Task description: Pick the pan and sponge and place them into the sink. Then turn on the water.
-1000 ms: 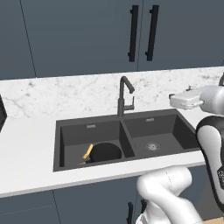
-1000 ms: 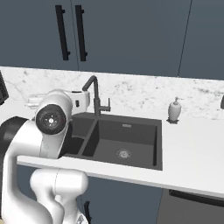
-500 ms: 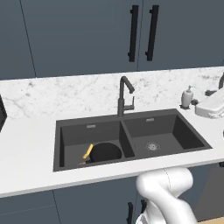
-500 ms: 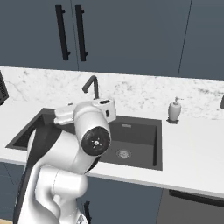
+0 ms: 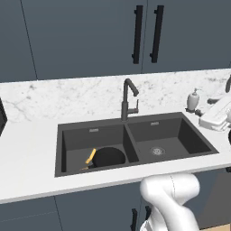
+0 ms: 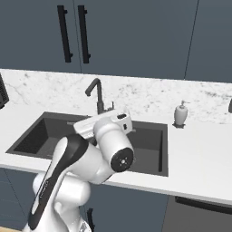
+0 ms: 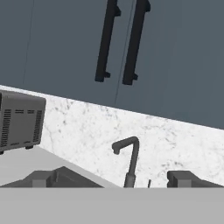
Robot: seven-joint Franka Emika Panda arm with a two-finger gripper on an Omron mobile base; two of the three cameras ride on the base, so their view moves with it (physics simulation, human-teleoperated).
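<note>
The pan (image 5: 108, 157) lies in the left basin of the sink (image 5: 171, 124), its wooden handle pointing down-left. The dark faucet (image 5: 128, 100) stands behind the divider. A white soap bottle (image 5: 193, 100) stands on the table (image 5: 31, 153) at the right. The fingers (image 7: 112, 179) are spread wide and hold nothing.

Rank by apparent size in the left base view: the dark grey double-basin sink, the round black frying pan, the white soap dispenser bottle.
1. Dark grey double-basin sink, clearly largest.
2. Round black frying pan in the left basin.
3. White soap dispenser bottle, smallest, though it stands farther from the camera.
</note>
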